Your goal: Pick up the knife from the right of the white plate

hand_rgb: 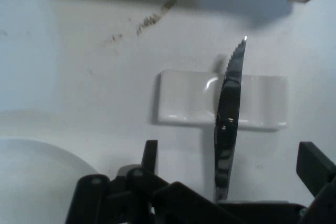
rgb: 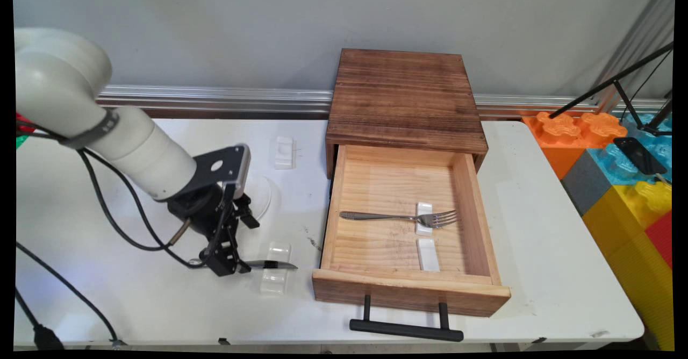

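gripper (rgb: 228, 259) low over the bench (rgb: 537, 251), near the front left part. fingers spread, one finger (hand_rgb: 150, 156) and the other at the far side of the hand view with the knife (hand_rgb: 229, 124) between them; not pinching it, knife handle end sits in the gap, whether a pad touches it cannot tell. knife lies across a white rest (rgb: 275, 274), blade tip pointing away from the gripper toward the drawer (rgb: 400, 224), serrated edge visible in hand view. rest lies just ahead of the gripper, crosswise under the blade. clear round plate (rgb: 263, 195) just behind and beside the gripper, partly hidden by the wrist. second white rest (rgb: 284, 152) well beyond the gripper toward the wall, apart from everything. open wooden drawer to the side the knife points, pulled out of a wooden box (rgb: 403, 98), black handle (rgb: 406, 327) at its front. inside the drawer a fork (rgb: 400, 217) lies with its neck on a small white rest (rgb: 424, 217), tines away from the gripper; another white rest (rgb: 428, 254) lies bare just in front of it. coloured blocks (rgb: 618, 171) far off past the bench edge.
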Robot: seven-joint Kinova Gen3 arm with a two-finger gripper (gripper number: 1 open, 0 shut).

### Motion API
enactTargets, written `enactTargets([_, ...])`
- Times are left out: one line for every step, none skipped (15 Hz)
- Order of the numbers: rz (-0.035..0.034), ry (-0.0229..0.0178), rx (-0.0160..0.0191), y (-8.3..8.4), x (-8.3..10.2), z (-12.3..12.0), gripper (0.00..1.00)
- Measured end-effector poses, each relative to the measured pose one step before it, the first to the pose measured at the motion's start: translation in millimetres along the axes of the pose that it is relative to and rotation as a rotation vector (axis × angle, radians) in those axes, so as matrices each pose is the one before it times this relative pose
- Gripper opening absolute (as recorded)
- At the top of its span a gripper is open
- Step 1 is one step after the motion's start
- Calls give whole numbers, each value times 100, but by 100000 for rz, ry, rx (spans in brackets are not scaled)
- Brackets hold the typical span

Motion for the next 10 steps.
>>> enactTargets([685, -520, 80, 73, -279, 527, 100])
enactTargets([634, -497, 76, 70, -260, 490, 100])
enactTargets([433, -386, 15, 44, -171, 334, 100])
enactTargets([677, -616, 103, 50, -242, 477, 100])
enactTargets([485, -534, 163, 36, -205, 350, 100])
enactTargets([408, -501, 244, 18, -164, 248, 100])
enactTargets([434, -608, 240, 30, -172, 242, 100])
enactTargets([362, -570, 193, 38, -167, 210, 100])
enactTargets([299, -415, 151, 27, -135, 156, 100])
enactTargets([167, -257, 82, 21, -90, 98, 100])
